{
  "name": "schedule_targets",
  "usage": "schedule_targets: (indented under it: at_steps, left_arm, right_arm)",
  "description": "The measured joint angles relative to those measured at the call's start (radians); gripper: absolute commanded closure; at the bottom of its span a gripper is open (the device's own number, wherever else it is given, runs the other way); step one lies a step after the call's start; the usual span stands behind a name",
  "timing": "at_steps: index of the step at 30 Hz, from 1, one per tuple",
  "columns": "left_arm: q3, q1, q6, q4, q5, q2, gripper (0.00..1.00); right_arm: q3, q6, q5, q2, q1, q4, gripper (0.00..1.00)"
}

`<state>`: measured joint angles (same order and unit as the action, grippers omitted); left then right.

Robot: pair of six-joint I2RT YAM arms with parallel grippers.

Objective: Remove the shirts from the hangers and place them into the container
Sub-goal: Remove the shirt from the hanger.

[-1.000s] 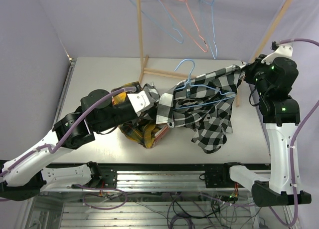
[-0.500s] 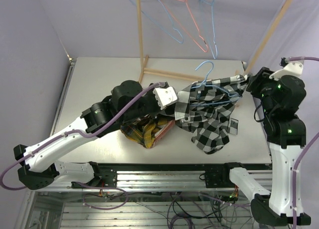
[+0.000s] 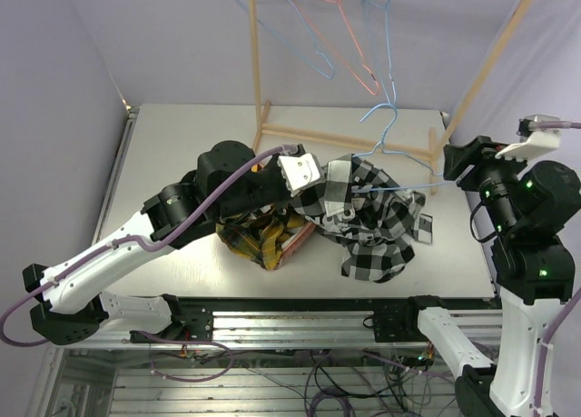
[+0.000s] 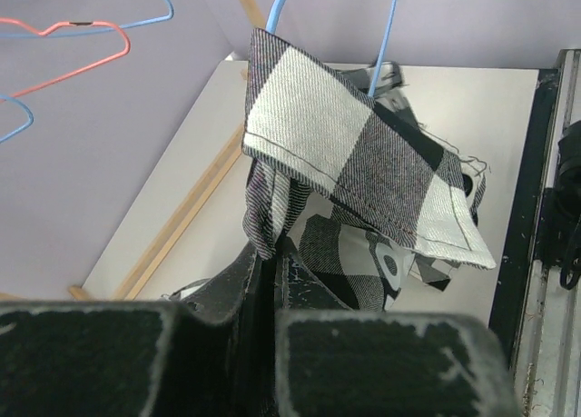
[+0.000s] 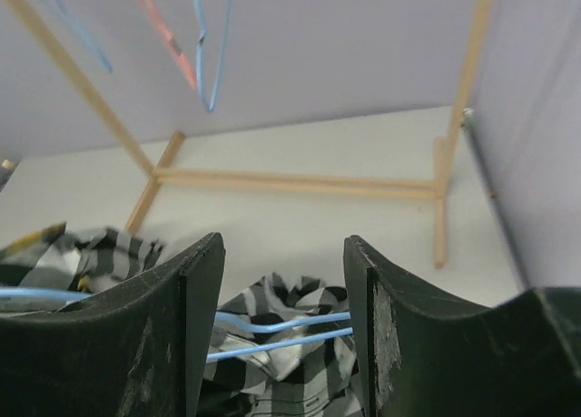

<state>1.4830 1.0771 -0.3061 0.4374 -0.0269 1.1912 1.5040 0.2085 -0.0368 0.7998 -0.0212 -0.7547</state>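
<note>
The black-and-white checked shirt (image 3: 374, 224) lies bunched at the table's middle, with a light blue hanger (image 3: 392, 146) still in it and its hook standing up. My left gripper (image 3: 311, 177) is shut on a fold of that shirt (image 4: 363, 153); in the left wrist view the gripper (image 4: 270, 264) pinches the cloth. My right gripper (image 3: 452, 165) stands open just right of the shirt. In the right wrist view the hanger's wires (image 5: 281, 331) cross between the gripper's (image 5: 283, 281) spread fingers. The salmon-pink container (image 3: 296, 244) shows only a rim under a yellow plaid shirt (image 3: 247, 241).
Two light blue hangers (image 3: 300, 37) and a pink-red hanger (image 3: 349, 37) hang bare on the wooden rack (image 3: 255, 63) at the back. The rack's base bar (image 3: 354, 139) lies across the table behind the shirt. Its right pole (image 3: 490, 58) slants near my right arm.
My right gripper has opened, let go and moved toward the front. The checked shirt has slumped from stretched to bunched. My left gripper moved right with the cloth, still shut.
</note>
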Motion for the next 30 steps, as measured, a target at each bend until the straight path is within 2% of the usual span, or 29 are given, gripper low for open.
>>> schedule_targets:
  at_steps: [9, 14, 21, 30]
  left_arm:
    - [-0.002, 0.000, 0.000, -0.001, -0.026, -0.001, 0.93]
    - [-0.030, 0.000, 0.000, -0.006, -0.031, -0.014, 0.93]
    - [-0.033, 0.000, -0.001, -0.006, -0.035, -0.024, 0.93]
    - [-0.033, 0.000, 0.007, 0.017, -0.091, -0.049, 0.93]
  right_arm:
    - [0.029, -0.045, 0.285, -0.003, -0.001, -0.080, 0.44]
    - [0.039, -0.089, 0.371, -0.033, -0.014, -0.110, 0.44]
    - [0.021, -0.145, 0.374, -0.051, -0.040, -0.148, 0.44]
    - [-0.020, -0.221, 0.225, -0.094, -0.175, -0.180, 0.42]
